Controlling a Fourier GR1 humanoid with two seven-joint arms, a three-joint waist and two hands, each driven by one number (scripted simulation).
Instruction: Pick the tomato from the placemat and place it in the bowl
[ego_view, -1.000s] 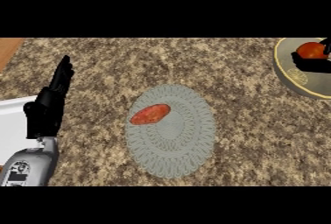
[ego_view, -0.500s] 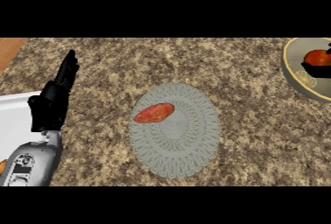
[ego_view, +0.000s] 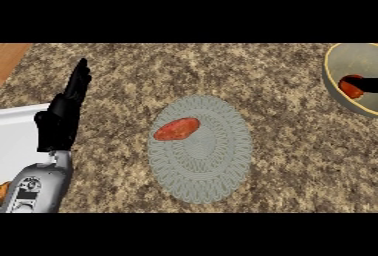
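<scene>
Sweet potato on the placemat, bowl at the far right, left hand resting at the left edge.

The sweet potato lies on the left part of the grey woven placemat (ego_view: 201, 167), which sits mid-counter on the speckled counter (ego_view: 280, 165). The bowl (ego_view: 337, 90) is far right, cut by the view's edge; a red thing (ego_view: 350, 90) lies inside it with something dark over it, perhaps the right hand, though too little shows to tell. The left hand (ego_view: 60, 117) rests at the left, fingers straight and together, holding nothing, well apart from the sweet potato, beside a white surface (ego_view: 18, 135).
</scene>
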